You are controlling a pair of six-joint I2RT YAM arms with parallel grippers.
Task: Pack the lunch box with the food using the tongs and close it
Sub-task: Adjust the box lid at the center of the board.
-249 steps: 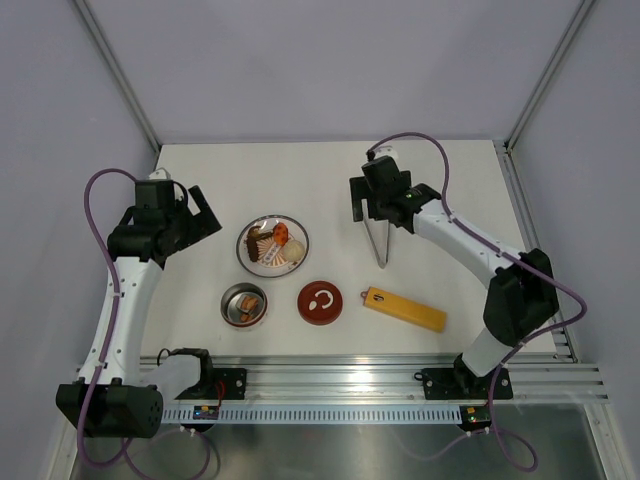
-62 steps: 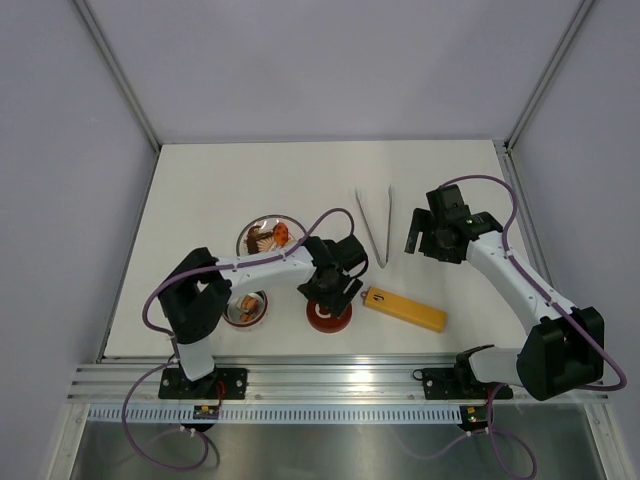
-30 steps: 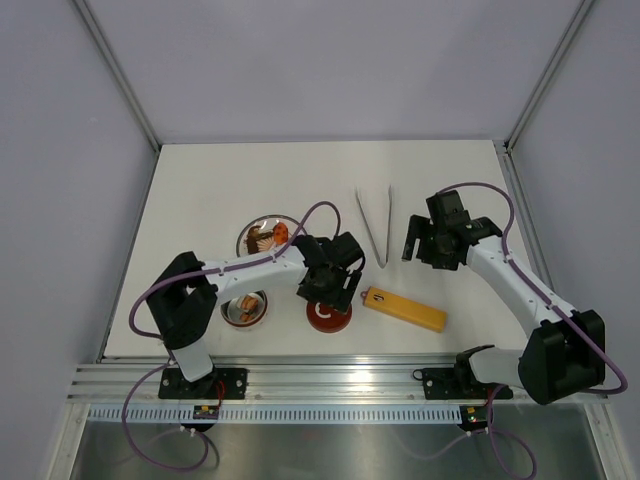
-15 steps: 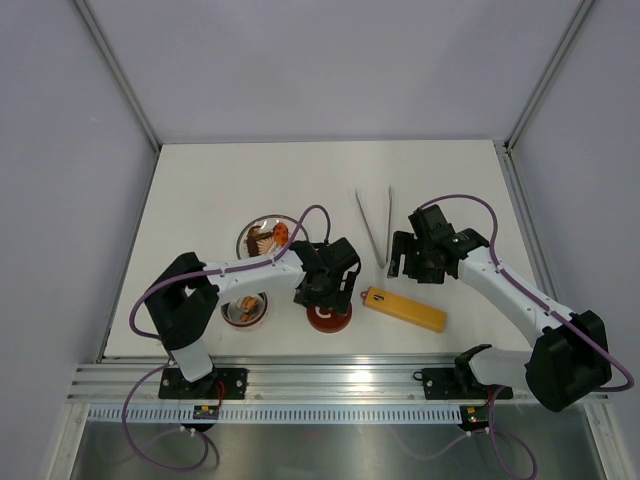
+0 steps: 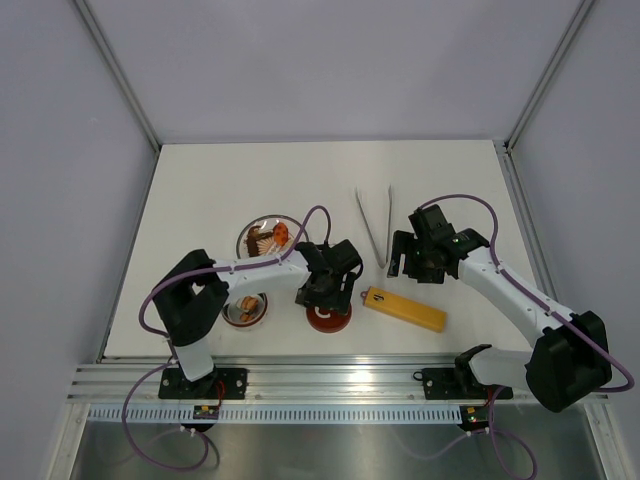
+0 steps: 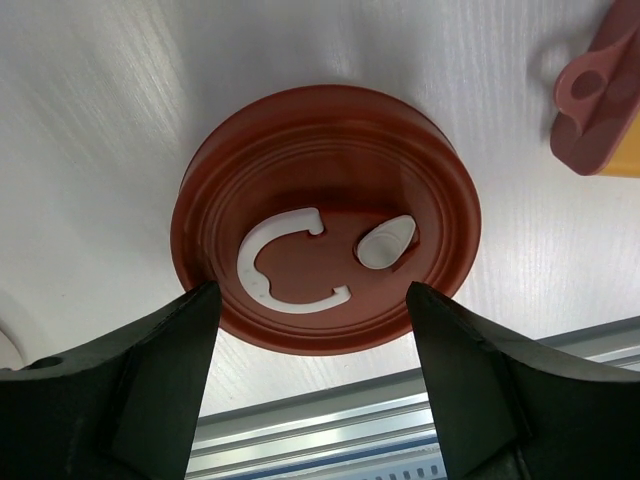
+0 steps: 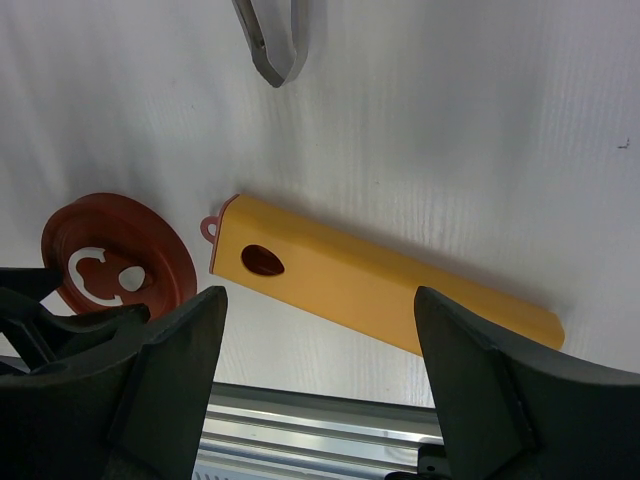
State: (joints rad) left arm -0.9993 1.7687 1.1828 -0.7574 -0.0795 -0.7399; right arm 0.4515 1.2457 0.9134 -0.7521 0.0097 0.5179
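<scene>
Overhead, the white worktop (image 5: pixel 200 190) carries everything. The lunch box (image 5: pixel 244 325) sits open near the front left, with a few brown and orange pieces in its steel bowl. Just behind it is the silver plate (image 5: pixel 243 238) holding the rest of the food (image 5: pixel 266 238), its near side crossed by the left arm and cable. The dark-red lid (image 5: pixel 330 320) lies flat just right of the lunch box, apart from it, and the left claw (image 5: pixel 322 296) hangs directly over it. The tongs (image 5: pixel 376 225) lie further back on the right, arms spread toward the far edge and joined end toward the near one. The right claw (image 5: pixel 402 262) is just beside that joined end, gripping nothing. A yellow bar (image 5: pixel 405 309) lies slantwise right of the lid. From the left wrist, the lid fills the middle with its white curl mark up. The claw's two fingers (image 6: pixel 130 390) stand wide apart, one on either side of the lid's near rim, with nothing clasped; whether they touch it I cannot tell. The bar's reddish end shows at top right. From the right wrist, the jaws likewise gape wide and empty above the yellow bar, with the tongs' joined tip at the top edge and the lid at lower left.
</scene>
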